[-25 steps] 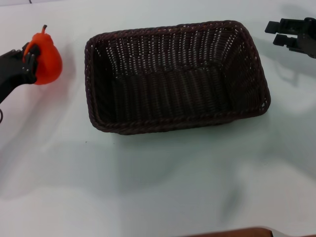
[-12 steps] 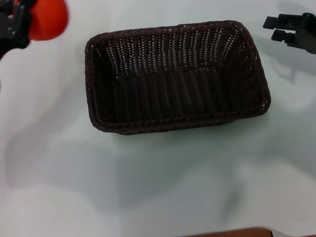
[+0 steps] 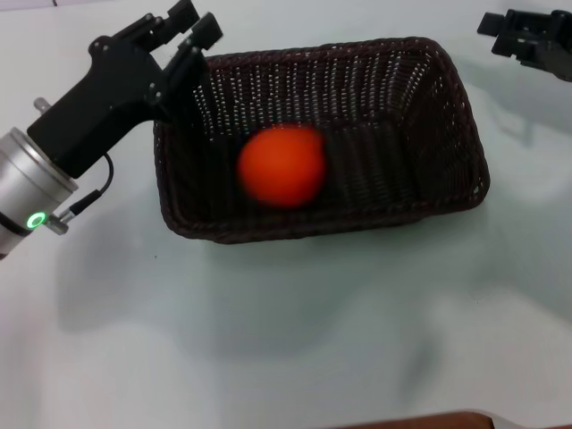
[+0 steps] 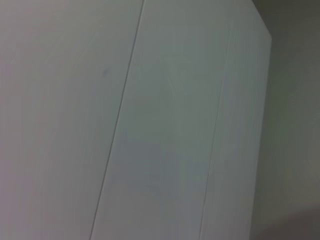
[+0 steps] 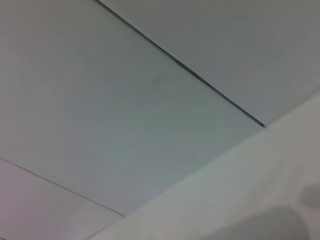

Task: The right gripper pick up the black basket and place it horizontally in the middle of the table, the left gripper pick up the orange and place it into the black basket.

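My left gripper [image 3: 186, 34] hung nearly shut at upper left over the black basket [image 3: 465, 134] rim; orange [image 3: 281, 166] sat inside, centre-left. Right gripper [image 3: 500, 36] idled upper right, fingers apart. Risk: the orange looked unsettled and might roll.

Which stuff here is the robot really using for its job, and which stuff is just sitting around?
Used for the job:
- bright orange round fruit, inside the basket
- big dark woven wicker basket
- plain white glossy table
- left pincer, nearly shut, over the basket's far left corner
- right pincer, off by the far right edge

Just sitting around:
- reddish-brown object, at the bottom edge of the view
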{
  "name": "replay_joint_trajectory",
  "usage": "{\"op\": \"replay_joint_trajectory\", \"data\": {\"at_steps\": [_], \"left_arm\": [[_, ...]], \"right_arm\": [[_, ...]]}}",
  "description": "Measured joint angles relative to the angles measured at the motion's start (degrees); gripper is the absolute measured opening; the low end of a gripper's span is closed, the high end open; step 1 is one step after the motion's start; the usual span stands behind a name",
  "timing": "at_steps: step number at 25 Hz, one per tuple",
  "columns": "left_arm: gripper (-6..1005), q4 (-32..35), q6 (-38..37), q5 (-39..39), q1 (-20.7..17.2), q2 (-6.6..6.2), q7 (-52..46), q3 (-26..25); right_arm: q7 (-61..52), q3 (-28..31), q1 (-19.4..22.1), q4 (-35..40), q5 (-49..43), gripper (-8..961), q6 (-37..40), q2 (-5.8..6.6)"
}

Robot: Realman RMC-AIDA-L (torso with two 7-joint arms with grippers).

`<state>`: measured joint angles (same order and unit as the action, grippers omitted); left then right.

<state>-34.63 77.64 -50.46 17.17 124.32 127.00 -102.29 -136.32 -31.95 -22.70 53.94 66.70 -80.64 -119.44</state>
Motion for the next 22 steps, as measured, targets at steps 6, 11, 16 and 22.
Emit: {"op": "replay_joint_trajectory", "data": {"at_steps": [6, 11, 16, 22], "left_arm": [[374, 0.1, -1.6, 2.2, -1.7, 0.06, 0.3, -1.3], [602, 1.7, -3.3, 5.4, -3.8, 0.03, 3.3, -8.0], [774, 8.4, -2.8, 7.9, -4.1, -0.01, 8.2, -18.7], [774, 15.0, -1.9, 9.7, -4.2, 0.02, 13.4, -26.1]], "right_arm": [[10.8, 1.8, 0.3, -3.2, 4.4, 572, -0.6, 0.02], [27.7, 3.0, 1.4, -11.0, 14.0, 642, -1.0, -0.09], [47.7, 7.2, 2.8, -20.2, 23.8, 729, -3.1, -0.01], [75.9, 16.4, 3.7, -32.6, 33.0, 781, -5.9, -0.12]]}}
